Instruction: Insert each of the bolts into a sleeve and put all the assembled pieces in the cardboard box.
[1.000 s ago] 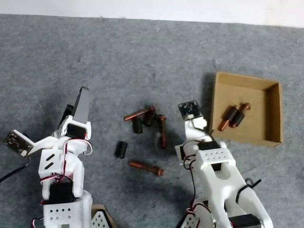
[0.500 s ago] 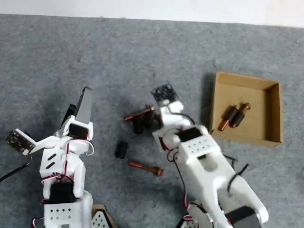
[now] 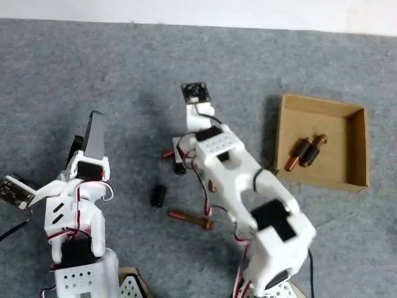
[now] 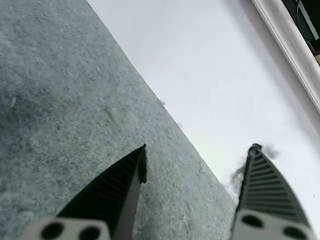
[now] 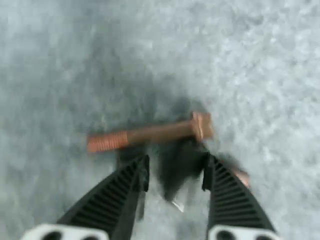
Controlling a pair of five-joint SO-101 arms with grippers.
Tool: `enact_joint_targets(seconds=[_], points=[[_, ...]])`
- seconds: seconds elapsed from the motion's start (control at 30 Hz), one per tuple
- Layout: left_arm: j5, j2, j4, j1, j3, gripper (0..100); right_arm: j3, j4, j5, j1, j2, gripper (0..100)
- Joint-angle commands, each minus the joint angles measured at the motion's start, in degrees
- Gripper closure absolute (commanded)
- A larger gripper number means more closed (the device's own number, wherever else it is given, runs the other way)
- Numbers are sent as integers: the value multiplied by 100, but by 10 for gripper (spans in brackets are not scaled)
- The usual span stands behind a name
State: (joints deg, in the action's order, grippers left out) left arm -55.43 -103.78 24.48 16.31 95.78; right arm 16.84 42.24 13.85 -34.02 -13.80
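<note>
In the right wrist view my right gripper (image 5: 175, 172) is open, its fingers on either side of a black sleeve (image 5: 179, 167) on the carpet. A copper bolt (image 5: 150, 135) lies just beyond that sleeve. From above, the right arm (image 3: 217, 149) stretches over the middle cluster and hides part of it. Another sleeve (image 3: 158, 195) and a bolt (image 3: 189, 218) lie loose nearer the arm bases. The cardboard box (image 3: 353, 149) at the right holds two assembled pieces (image 3: 304, 152). My left gripper (image 4: 200, 157) is open and empty, raised at the left (image 3: 93, 124).
Grey carpet covers the table, and a white surface borders its far edge. One bolt end (image 3: 167, 153) pokes out beside the right arm, and another bolt (image 3: 212, 186) lies partly under it. Bare carpet lies between the left arm and the cluster.
The right arm has swung left from beside the box to over the cluster of bolts and sleeves. The left arm has shifted slightly to the left.
</note>
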Motion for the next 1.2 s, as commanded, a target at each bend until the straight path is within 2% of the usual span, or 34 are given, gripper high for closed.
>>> enact_joint_targets(seconds=[0.0,0.23,0.47,0.7,1.0,1.07,1.17], points=[[-53,-92,-167,48,-48,706,-558,48,273,-22,-382,836],[-53,-92,-167,48,-48,706,-558,57,246,31,-734,836],[-44,-92,-167,48,-48,706,-593,980,229,154,-734,836],[-44,-92,-158,48,-48,706,-558,998,-70,136,-725,836],[-44,-92,-167,48,-48,706,-567,1288,-97,171,-760,837],[-44,-92,-167,48,-48,706,-558,1288,-105,180,-760,864],[-35,-92,-167,48,-48,706,-558,1288,-105,180,-760,993]])
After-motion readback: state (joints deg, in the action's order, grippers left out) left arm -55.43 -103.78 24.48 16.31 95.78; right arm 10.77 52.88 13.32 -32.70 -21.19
